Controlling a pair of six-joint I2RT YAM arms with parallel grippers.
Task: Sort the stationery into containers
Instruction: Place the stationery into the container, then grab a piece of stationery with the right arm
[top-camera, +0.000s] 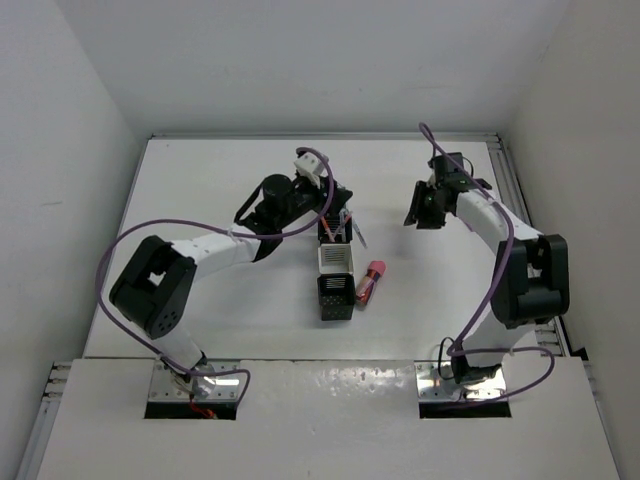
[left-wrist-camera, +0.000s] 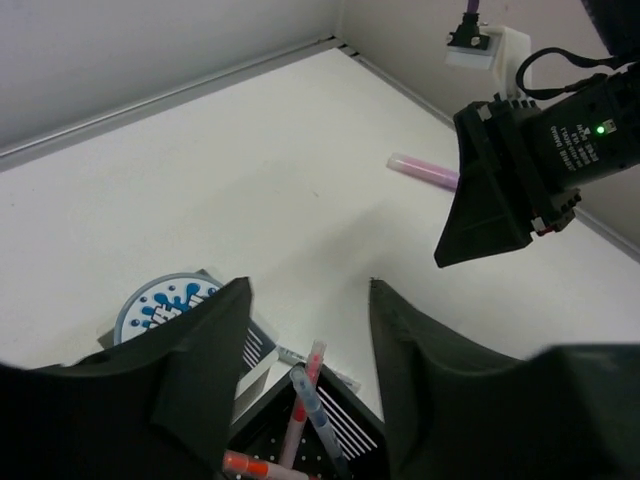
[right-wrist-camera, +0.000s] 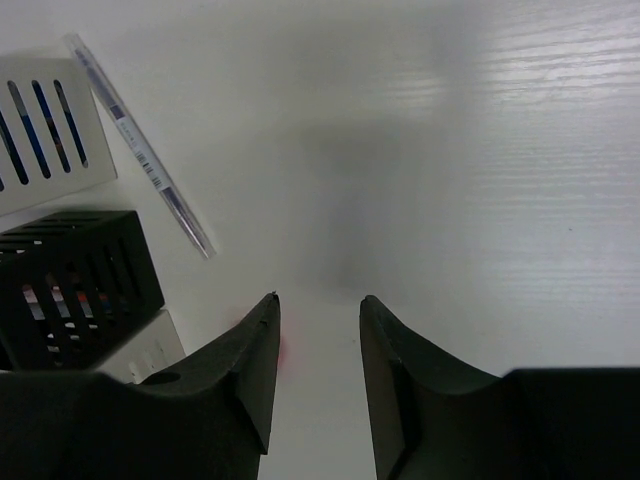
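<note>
The containers (top-camera: 336, 290) stand in a joined row mid-table, black mesh and white cups. My left gripper (top-camera: 333, 212) hangs open and empty over the far black cup (left-wrist-camera: 330, 430). That cup holds thin pens (left-wrist-camera: 318, 405) and a white stick with an orange cap (left-wrist-camera: 255, 466). A blue-and-white roll (left-wrist-camera: 165, 305) lies in the neighbouring slotted cup. The pink-red marker (top-camera: 372, 280) lies on the table right of the row; another pink pen shows in the left wrist view (left-wrist-camera: 425, 172). A thin pen (right-wrist-camera: 140, 150) lies beside the cups. My right gripper (top-camera: 418, 215) is open and empty above bare table.
White walls close the table at the back and on both sides, with a metal rail along the right edge (top-camera: 520, 230). Purple cables (top-camera: 130, 240) loop off both arms. A white slotted cup (right-wrist-camera: 45, 130) and a black one (right-wrist-camera: 75, 270) stand left of my right gripper.
</note>
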